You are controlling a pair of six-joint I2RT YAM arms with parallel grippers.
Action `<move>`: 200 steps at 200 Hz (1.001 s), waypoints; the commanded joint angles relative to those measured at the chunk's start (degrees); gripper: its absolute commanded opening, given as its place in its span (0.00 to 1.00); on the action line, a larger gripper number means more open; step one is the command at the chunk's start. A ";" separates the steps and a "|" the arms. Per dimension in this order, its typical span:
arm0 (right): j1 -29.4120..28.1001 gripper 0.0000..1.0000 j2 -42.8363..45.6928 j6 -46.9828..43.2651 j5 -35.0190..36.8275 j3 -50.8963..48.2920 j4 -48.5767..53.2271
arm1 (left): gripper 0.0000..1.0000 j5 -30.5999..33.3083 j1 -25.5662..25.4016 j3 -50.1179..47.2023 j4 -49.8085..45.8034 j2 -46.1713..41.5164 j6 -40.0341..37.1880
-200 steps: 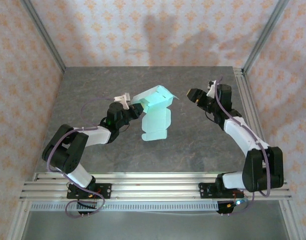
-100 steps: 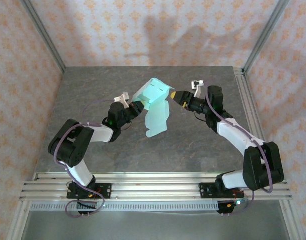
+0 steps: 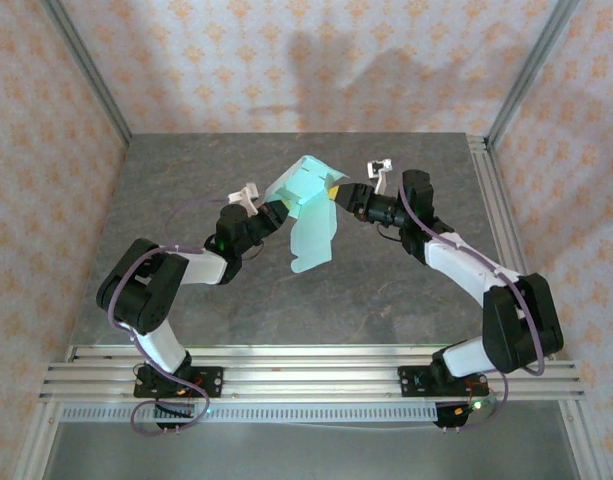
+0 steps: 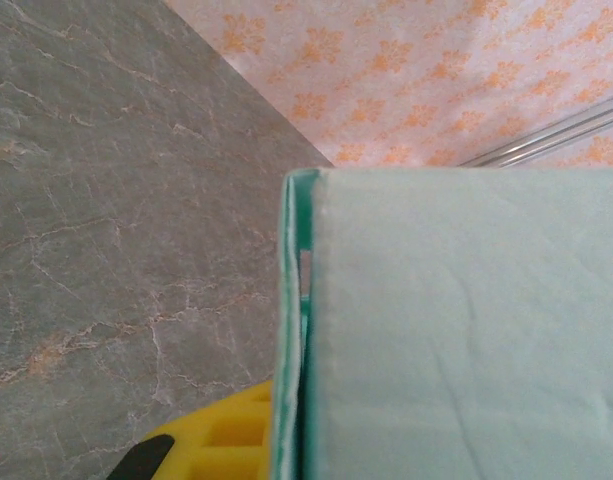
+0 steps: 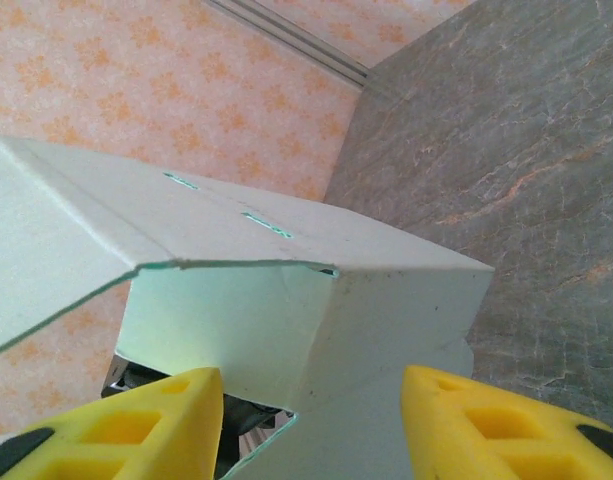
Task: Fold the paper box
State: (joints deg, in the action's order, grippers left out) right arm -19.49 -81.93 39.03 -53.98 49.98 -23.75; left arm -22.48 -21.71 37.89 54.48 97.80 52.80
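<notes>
One paper box (image 3: 308, 203), pale green, partly folded, held up over the middle of the table (image 3: 186, 170).
Left gripper (image 3: 273, 212) clamped on one end; right gripper (image 3: 338, 194) at the other end, fingers (image 5: 136, 425) apart, straddling a corner.

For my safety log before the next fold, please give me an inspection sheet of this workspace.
Surface: grey marbled table.
Job's things: the paper box, partly folded, held up between the arms, one panel hanging down.
Clutter: nothing seen.
Claws: left claw shut on the paper box's left edge; right claw open, its yellow fingers on either side of a box corner.
Cables: purple cables run along both arms, with a loose loop by the left base.
Surroundings: orange-patterned walls, metal frame posts, aluminium rail at the near edge.
</notes>
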 commanded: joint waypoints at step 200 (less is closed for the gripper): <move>-0.73 0.03 -3.39 0.84 4.91 4.44 11.69 | 0.00 4.90 -0.26 -0.11 -5.34 -4.81 -8.01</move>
State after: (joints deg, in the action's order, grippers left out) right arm -19.84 -85.14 40.86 -50.35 53.12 -13.63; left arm -18.59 -21.74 37.76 46.72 95.33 44.91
